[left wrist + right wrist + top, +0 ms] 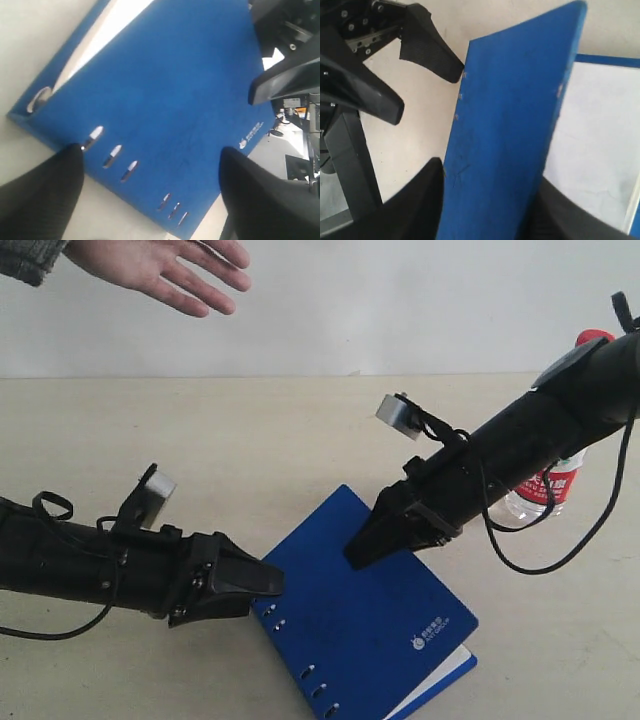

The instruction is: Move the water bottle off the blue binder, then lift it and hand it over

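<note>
Clearing is judged done: the water bottle (pixel 530 505) stands on the bench (pixel 250 440) behind the right arm, off the blue binder (pixel 370 620). Lifting is now in hand. On the left gripper (pixel 152 150) the fingers are spread wide over the spine edge, empty. On the right gripper (pixel 490 172) they straddle the binder's tilted cover; whether it is clamped cannot be told. A firm pinch is called for next, then carriage toward the open hand (pixel 160 270). The bench is pale and matte, backed by a plain white wall (pixel 450 300).

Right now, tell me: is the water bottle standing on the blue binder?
No, the water bottle stands on the table, off to one side of the blue binder.
</note>
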